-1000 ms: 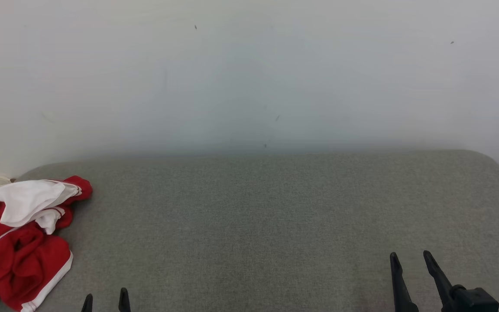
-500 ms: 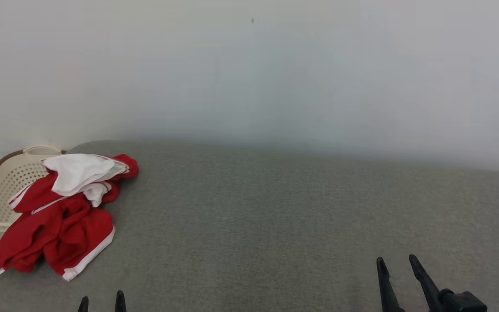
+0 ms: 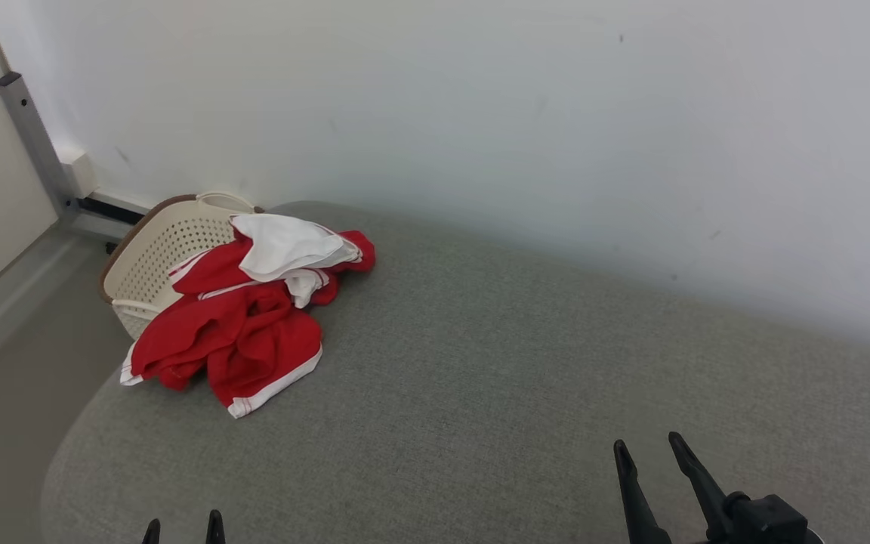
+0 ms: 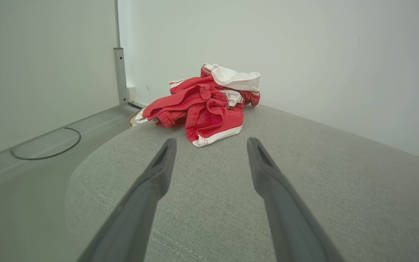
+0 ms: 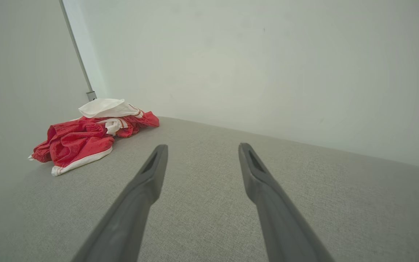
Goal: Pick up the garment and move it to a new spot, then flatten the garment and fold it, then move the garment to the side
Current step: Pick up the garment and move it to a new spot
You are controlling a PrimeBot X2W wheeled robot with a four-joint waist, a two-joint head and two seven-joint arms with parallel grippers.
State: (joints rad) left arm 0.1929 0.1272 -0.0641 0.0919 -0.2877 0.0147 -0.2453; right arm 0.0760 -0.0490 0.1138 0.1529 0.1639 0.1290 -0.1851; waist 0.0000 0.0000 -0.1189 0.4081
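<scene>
left pincer [image 3: 183,527] low and wide, right pincer [image 3: 648,444] wide too, both holding nothing; red and white garment [image 3: 239,340] heaped at cushion's [image 3: 480,393] far left; head view shows basket [image 3: 152,249] behind it, left wrist view a floor cable [image 4: 46,149]

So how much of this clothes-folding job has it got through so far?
Nothing looks done yet. The red and white garment lies crumpled at the corner of the grey cushion, partly draped over a cream basket. Nothing is in hand: the left tool and right tool are both open, empty and well short of it. Left: pick it up, move it, flatten, fold, set aside.
</scene>
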